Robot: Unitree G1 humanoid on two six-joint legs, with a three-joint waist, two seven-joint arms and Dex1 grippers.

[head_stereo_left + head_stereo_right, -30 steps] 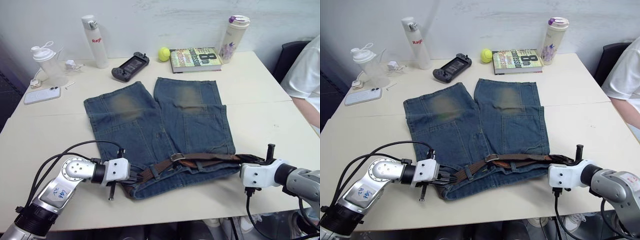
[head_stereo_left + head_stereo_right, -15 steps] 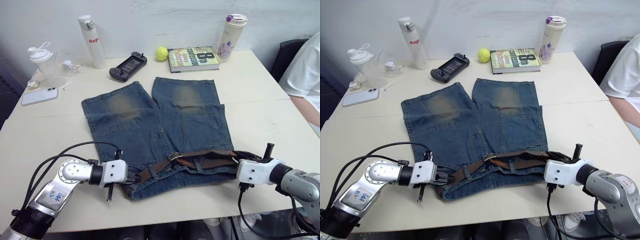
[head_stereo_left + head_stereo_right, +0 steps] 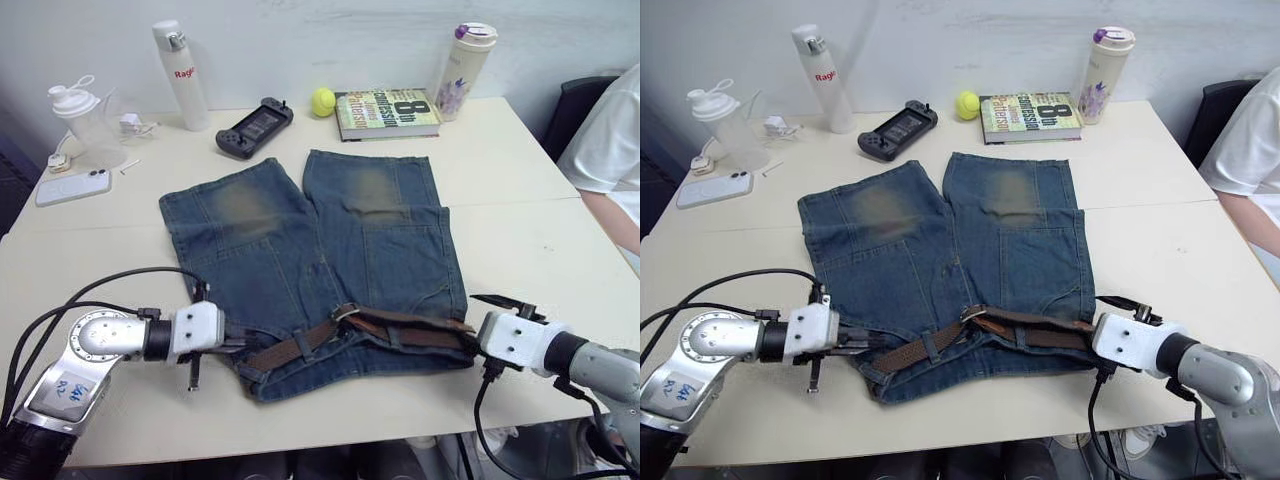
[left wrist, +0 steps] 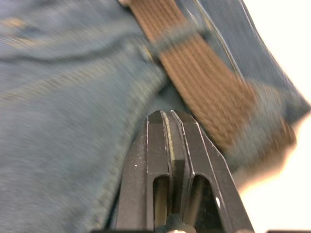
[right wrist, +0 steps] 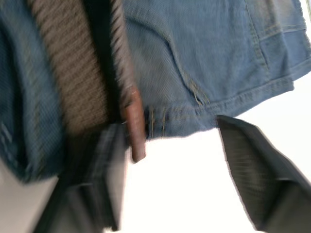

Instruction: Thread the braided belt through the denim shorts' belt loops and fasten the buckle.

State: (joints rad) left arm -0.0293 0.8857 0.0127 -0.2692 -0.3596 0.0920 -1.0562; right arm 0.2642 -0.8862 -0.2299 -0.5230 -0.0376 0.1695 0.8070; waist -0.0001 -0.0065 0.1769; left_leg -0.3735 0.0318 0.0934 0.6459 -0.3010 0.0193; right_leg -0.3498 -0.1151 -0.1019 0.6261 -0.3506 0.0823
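The denim shorts [image 3: 300, 230] lie flat on the table with the waistband toward me. The braided belt [image 3: 285, 351] runs along the waistband, under a belt loop [image 3: 303, 344], and the buckle [image 3: 345, 313] sits near the middle. My left gripper [image 3: 232, 343] is shut at the waistband's left end. In the left wrist view its fingertips [image 4: 163, 119] rest on denim beside the belt [image 4: 204, 82], with nothing seen between them. My right gripper [image 3: 476, 322] stands open at the waistband's right end. The belt's tip [image 5: 134, 128] lies between its spread fingers [image 5: 252, 160], close against one of them.
Along the table's far side stand a shaker bottle [image 3: 80, 120], a white bottle [image 3: 177, 62], a game controller [image 3: 253, 127], a tennis ball [image 3: 322, 101], a book [image 3: 387, 113] and a tumbler [image 3: 465, 68]. A phone [image 3: 72, 187] lies far left. A person's sleeve [image 3: 610, 150] shows at right.
My right gripper has opened off the belt's right end, which now lies on the waistband. My left gripper has drawn a little to the left. The camera has shifted slightly.
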